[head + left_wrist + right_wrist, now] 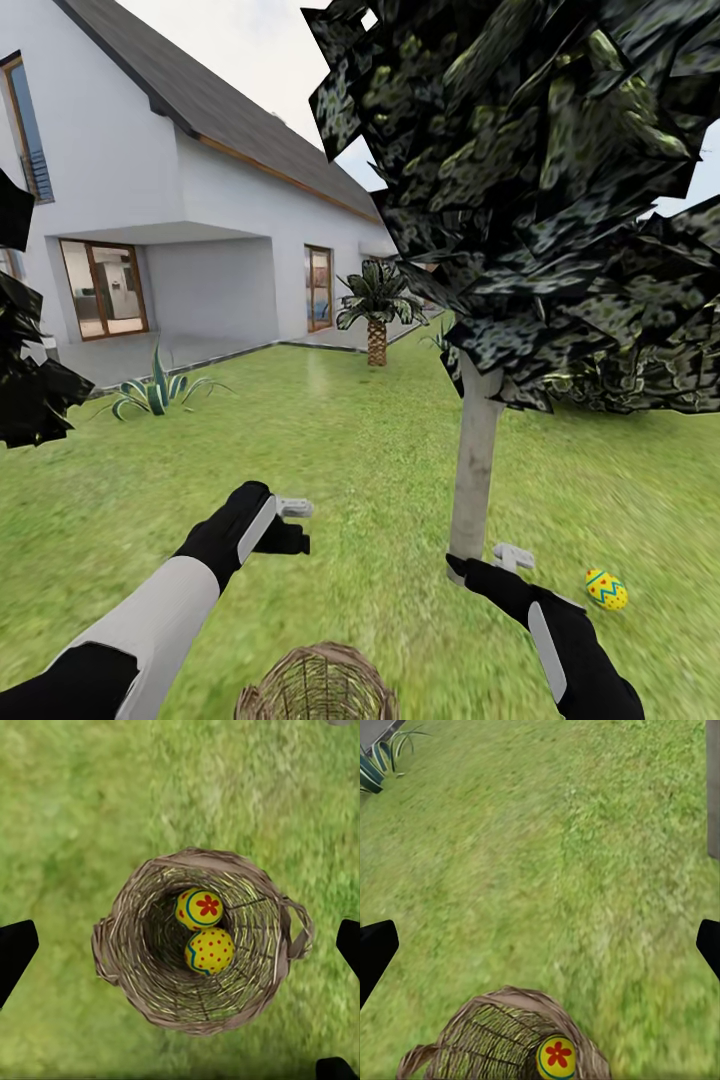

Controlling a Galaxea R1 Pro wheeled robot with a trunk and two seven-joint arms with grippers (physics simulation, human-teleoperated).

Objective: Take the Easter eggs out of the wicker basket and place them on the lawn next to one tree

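The wicker basket [315,688] stands on the lawn [350,450] just in front of me. Seen from straight above in the left wrist view, the basket [150,997] holds two Easter eggs: one with a red flower [199,907] and one with red dots [209,950]. A third egg with blue zigzags [606,589] lies on the grass right of the tree's pale trunk [474,470]. My left gripper [295,525] hovers open above the basket, empty. My right gripper [490,562] is open and empty near the trunk's foot. The right wrist view catches the basket rim [487,1020] and the flower egg [556,1057].
Dark foliage [540,200] hangs overhead at the right, and more leaves [25,390] intrude at the left. A palm [377,310], a spiky plant [155,392], the grey patio [150,355] and the white house [150,170] lie farther off.
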